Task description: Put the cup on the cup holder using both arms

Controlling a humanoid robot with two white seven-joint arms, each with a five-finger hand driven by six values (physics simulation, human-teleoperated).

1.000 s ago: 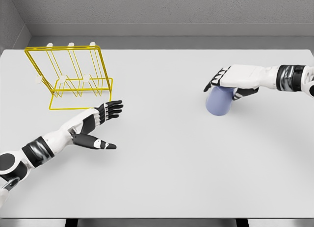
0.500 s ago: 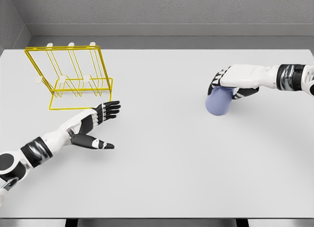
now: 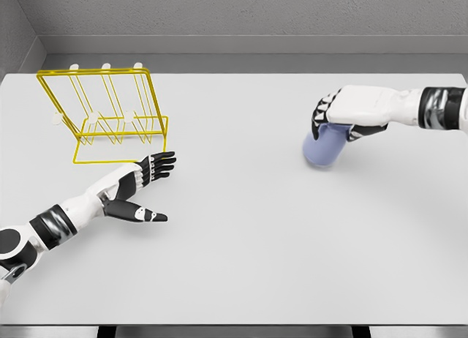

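- Right hand is clamped over the top of the blue cup — fingers curled round it
- Left hand lies spread, holding nothing — the yellow wire rack stands just beyond its fingertips, well apart from the cup

cup: matt, smooth, plastic-like | cup holder: thin glossy yellow wire | table: smooth matt

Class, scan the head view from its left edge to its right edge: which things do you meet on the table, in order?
Yellow wire cup holder → left hand, open → blue cup → right hand gripping the cup.
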